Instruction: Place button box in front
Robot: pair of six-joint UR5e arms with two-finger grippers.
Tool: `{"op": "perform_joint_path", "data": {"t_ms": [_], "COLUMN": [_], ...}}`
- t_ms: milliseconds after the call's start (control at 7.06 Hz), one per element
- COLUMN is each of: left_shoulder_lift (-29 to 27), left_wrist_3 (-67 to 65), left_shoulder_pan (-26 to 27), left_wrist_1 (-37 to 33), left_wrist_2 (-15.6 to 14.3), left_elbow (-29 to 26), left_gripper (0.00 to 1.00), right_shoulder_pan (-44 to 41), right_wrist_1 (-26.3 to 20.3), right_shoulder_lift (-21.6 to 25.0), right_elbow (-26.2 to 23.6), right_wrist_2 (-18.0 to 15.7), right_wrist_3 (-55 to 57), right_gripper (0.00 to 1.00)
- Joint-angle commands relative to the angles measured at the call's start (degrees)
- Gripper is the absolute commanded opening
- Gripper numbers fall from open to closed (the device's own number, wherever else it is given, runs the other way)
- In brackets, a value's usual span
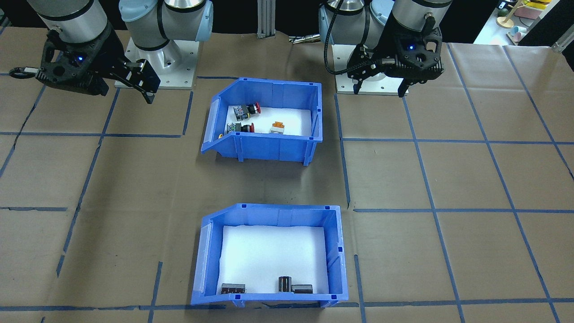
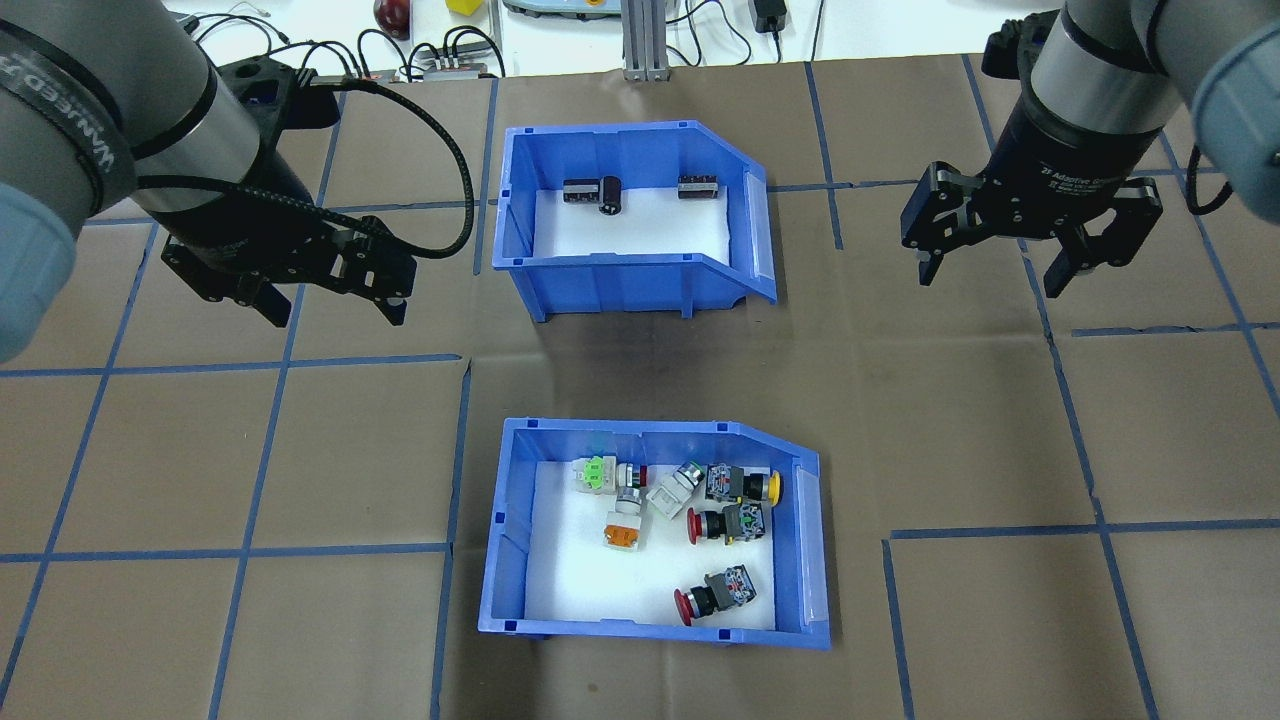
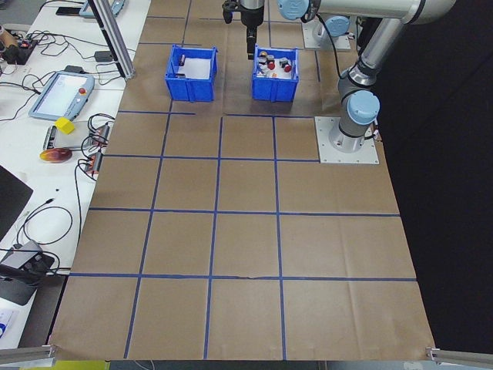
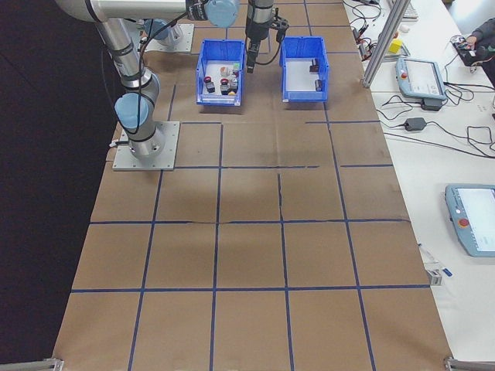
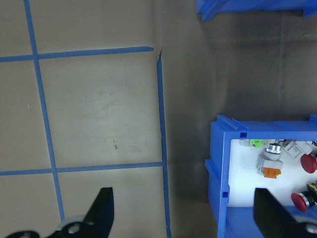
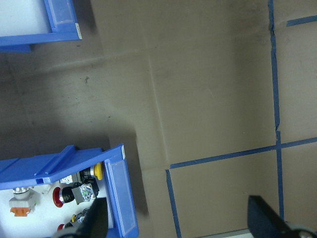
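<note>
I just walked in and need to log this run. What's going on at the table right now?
Nothing is being held. The left gripper and the right gripper both hang open above the paper-covered table, one on each side. Between them stand two blue bins: the button box, nearer the robot, and the other bin with a few dark parts, farther out. Neither bin is touched.

Place: you're in a robotics lab.
Evidence: brown paper-covered table (image 4: 255, 232) with blue tape grid, grey teach pendants (image 4: 473, 219), loose black cables (image 3: 46, 212).
</note>
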State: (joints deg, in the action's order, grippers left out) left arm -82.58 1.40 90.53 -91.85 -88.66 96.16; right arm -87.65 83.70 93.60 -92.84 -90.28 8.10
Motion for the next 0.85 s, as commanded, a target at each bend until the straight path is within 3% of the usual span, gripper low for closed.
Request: {"op": "perform_joint_path", "data": {"t_ms": [0,142,425,708], "left_shoulder_lift": [-0.99,-0.92,-0.39,1.01], "left_wrist_3": [-0.43,-2.0,-18.88,-28.95], "left_shoulder_pan": [0.0,0.0,0.0,0.35], "left_wrist_1": [2.36,3.07,2.12,2.11], "left_wrist_2": [0.07,-0.02,-0.28,-0.2], "left_elbow": [0.96,0.88,1.4,4.2], "left_gripper": [0.99,0.99,0.99,0.99], "right_shoulder_pan": [-0.06,-0.06,-0.06,-0.24], "right_wrist_1": [0.06,-0.02,1.54,1.56], "right_shoulder_lift": [0.01,-0.08,-1.48,-5.15], "right_elbow": [0.03,0.03,0.64,3.7], "right_wrist_2": [0.11,0.11,0.11,0.11], "right_wrist_3": [0.07,-0.19,-11.39,-16.76], "right_gripper": [1.0,1.0,1.0,1.0]}}
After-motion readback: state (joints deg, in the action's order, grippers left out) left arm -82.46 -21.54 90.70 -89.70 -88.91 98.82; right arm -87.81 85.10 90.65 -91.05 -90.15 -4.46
